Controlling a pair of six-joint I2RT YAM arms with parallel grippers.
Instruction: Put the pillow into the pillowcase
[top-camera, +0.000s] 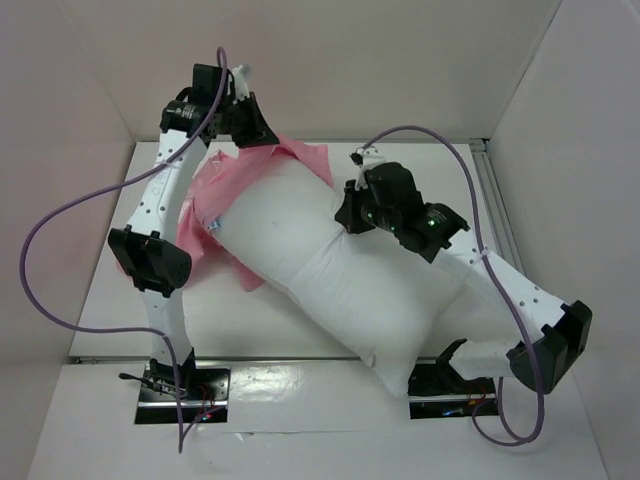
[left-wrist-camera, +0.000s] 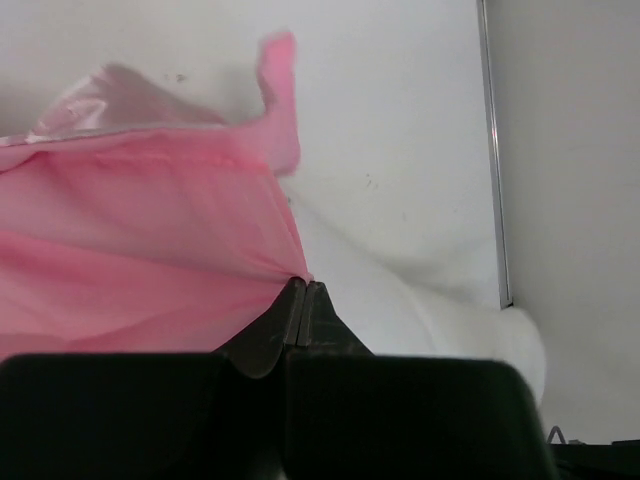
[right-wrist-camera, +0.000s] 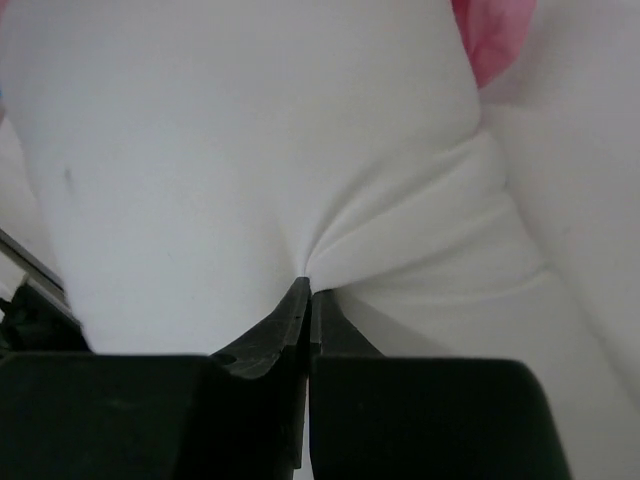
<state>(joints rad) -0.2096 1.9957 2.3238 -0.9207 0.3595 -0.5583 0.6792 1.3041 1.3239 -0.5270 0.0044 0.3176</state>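
Note:
The white pillow (top-camera: 340, 270) lies diagonally across the table, its near end hanging over the front edge. The pink pillowcase (top-camera: 215, 195) lies bunched at and under its far left end. At the back, my left gripper (top-camera: 262, 137) is shut on the pillowcase's edge; the left wrist view shows pink cloth (left-wrist-camera: 140, 250) pinched at the tips of the left gripper (left-wrist-camera: 303, 285), with the pillow (left-wrist-camera: 420, 300) to the right. My right gripper (top-camera: 352, 218) is shut on the pillow's upper side, and folds of the pillow (right-wrist-camera: 250, 150) gather at the right gripper (right-wrist-camera: 307, 282).
White walls enclose the table on the left, back and right. A metal rail (top-camera: 497, 205) runs along the table's right edge. Purple cables (top-camera: 60, 240) loop off both arms. The arm bases (top-camera: 180, 385) sit at the front edge.

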